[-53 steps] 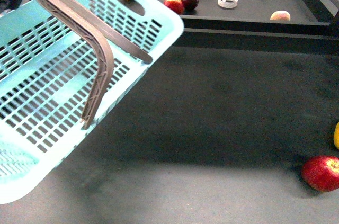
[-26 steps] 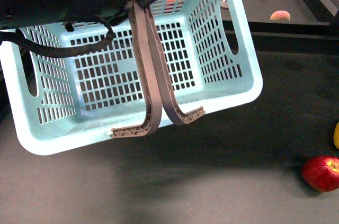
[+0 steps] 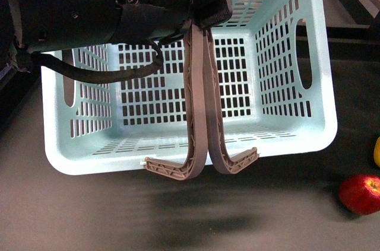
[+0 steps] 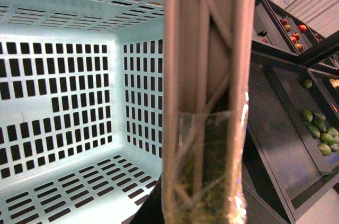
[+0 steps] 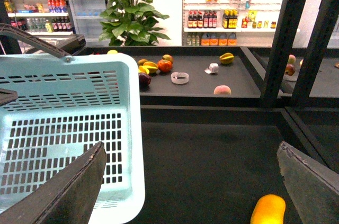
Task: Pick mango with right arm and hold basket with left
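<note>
dark tabletop (image 3: 267, 215) beneath basket (image 3: 291, 55) hanging from left tool (image 3: 202, 16).

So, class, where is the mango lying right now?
The mango lies on the dark surface to the robot's right, right of the basket; the front view shows only its edge, just beyond the red apple.

No writing can be read anywhere. The bottles and packets on the shop shelves (image 5: 228, 18), just beside the potted plant (image 5: 132, 12) in the right wrist view, carry coloured labels, but these are too small and blurred to make out.
</note>
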`<state>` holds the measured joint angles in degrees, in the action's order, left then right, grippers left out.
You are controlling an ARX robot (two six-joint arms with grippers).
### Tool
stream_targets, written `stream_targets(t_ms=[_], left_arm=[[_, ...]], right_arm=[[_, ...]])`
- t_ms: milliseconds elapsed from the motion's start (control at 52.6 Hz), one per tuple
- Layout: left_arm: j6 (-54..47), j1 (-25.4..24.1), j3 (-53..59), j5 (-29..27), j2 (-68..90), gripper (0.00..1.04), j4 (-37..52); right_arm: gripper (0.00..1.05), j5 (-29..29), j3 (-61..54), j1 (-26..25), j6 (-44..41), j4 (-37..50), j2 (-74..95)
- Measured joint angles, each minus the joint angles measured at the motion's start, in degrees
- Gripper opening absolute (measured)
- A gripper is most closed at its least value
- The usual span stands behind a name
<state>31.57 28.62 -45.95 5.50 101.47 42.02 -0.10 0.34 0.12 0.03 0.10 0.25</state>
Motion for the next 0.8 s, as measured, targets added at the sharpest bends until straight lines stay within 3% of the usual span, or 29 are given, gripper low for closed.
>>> stream_targets(t_ms=[323,799], left_arm=[[0.2,-0.5,0.0,-3.1,0.0,0.06,-0.8],[0.4,-0.6,0.0,-2.8,0.0,0.06,-0.8]], right_arm=[[0.96,0.0,0.0,0.0,0.0,0.0,0.0],[0.96,0.0,0.0,0.0,0.0,0.0,0.0]])
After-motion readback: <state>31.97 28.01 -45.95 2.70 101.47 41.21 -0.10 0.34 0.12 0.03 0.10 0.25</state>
